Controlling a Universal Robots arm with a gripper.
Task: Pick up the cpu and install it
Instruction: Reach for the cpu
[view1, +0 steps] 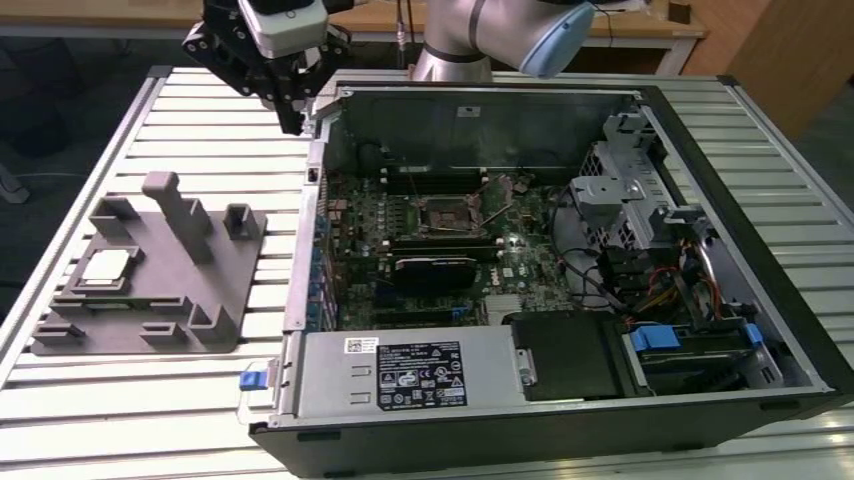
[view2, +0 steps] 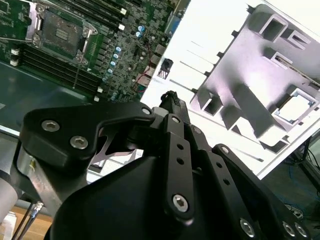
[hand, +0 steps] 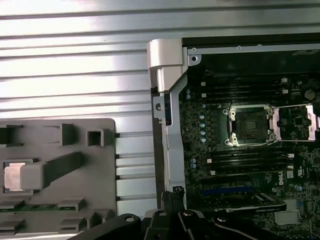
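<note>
In the exterior view, the slatted bench (view1: 174, 110) carries an open computer case (view1: 481, 115) at centre-right and a grey fixture (view1: 220, 275) at lower left. The end effector (view1: 291, 122), pressed together and empty, hangs at upper left. The cpu (view1: 107, 268) lies in the fixture.

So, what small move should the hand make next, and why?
Probably shift the hand sideways, toward the exterior view's left, until it stands over the cpu. The hand hangs empty above the corner of the computer case. The cpu lies in its pocket on the grey fixture, and the motherboard socket stands open.
</note>
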